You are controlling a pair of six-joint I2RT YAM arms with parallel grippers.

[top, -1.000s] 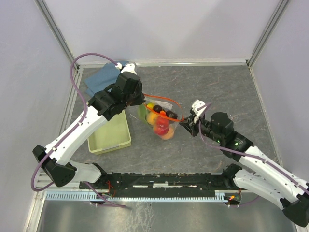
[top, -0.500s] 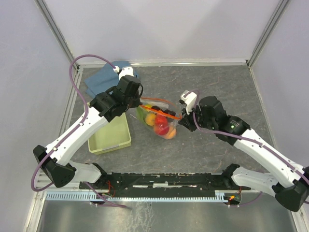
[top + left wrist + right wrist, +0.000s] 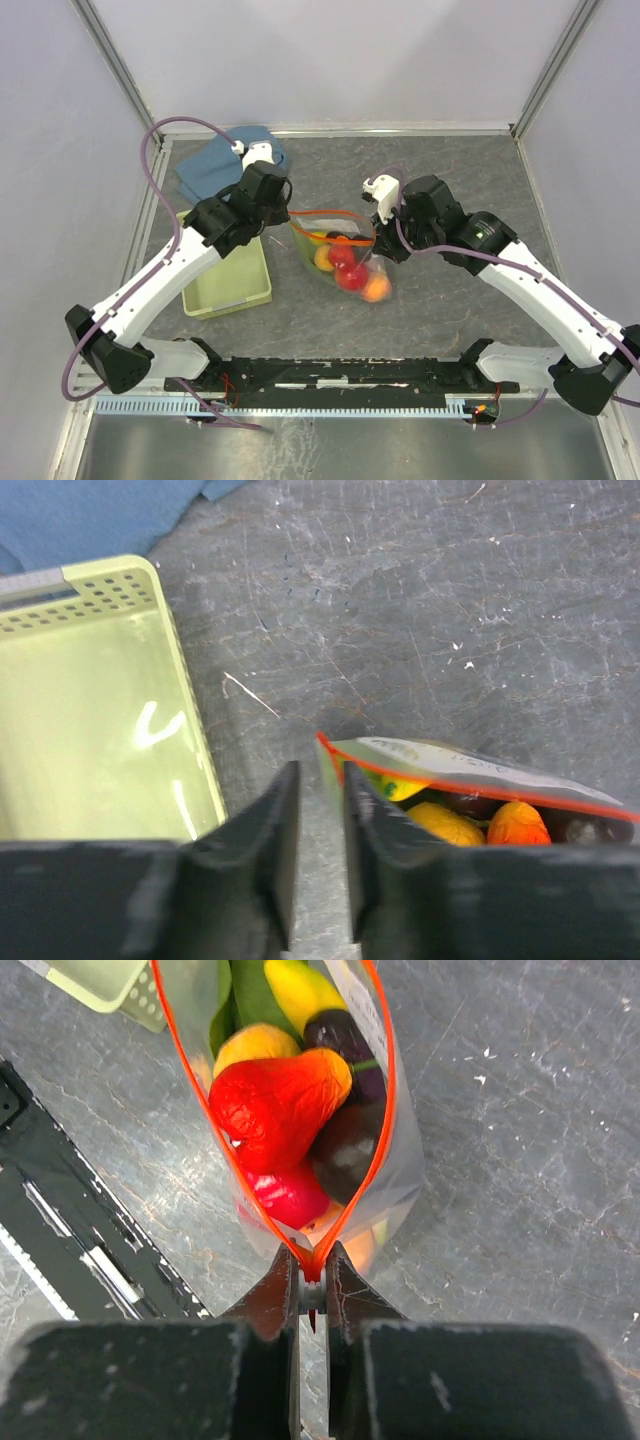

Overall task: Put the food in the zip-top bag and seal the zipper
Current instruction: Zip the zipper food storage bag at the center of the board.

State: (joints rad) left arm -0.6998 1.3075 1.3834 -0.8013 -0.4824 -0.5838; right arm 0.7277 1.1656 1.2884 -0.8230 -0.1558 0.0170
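The zip-top bag has swung rightward, hanging from the right gripper above the grey table, mouth gaping, the food slid lower inside. The left gripper has released its corner, fingers slightly parted just beside it. The right gripper, arm bent in from the right, pinches the end of the zipper

You've got two arms with white shells and black joints: the left arm and the right arm. A purple cable loops along each. A small green light glows on the right one. Your fingers are dark grey, flat-sided.
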